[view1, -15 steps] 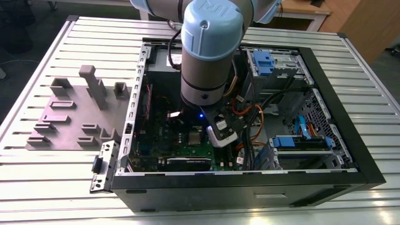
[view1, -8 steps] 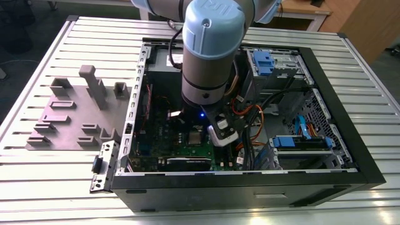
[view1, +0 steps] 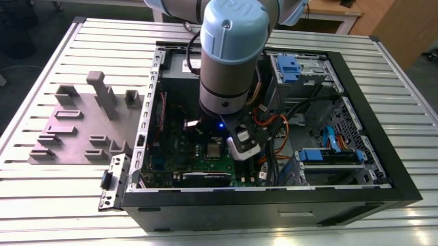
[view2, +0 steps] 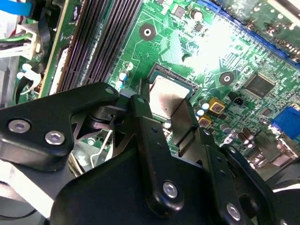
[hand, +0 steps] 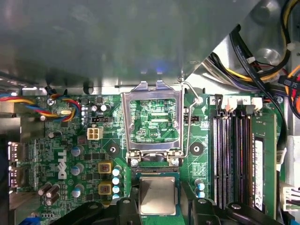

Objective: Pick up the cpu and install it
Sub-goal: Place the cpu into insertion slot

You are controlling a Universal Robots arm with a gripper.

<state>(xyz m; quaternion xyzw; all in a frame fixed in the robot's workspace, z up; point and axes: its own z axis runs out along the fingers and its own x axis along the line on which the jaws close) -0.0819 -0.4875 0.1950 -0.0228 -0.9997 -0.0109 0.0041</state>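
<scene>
The cpu [hand: 158, 194] is a small silver square lying flat in the socket on the green motherboard [hand: 61, 140], inside the open computer case [view1: 274, 210]. It also shows in the second wrist view [view2: 164, 96] and in the exterior view [view1: 214, 149]. The silver socket frame [hand: 152, 119] stands flipped up, with its wire lever [hand: 188, 122] swung aside. My gripper [hand: 158, 208] is low inside the case, right at the cpu, with its black parts on both sides of the chip [view2: 161, 112]. Whether it grips the chip cannot be seen.
Memory slots [hand: 234, 159] run beside the socket, and bundled cables [hand: 262, 61] lie beyond them. Blue drive brackets [view1: 329, 155] sit at the exterior view's right. A grey fixture plate [view1: 82, 125] with raised blocks lies on the slatted table [view1: 41, 205] left of the case.
</scene>
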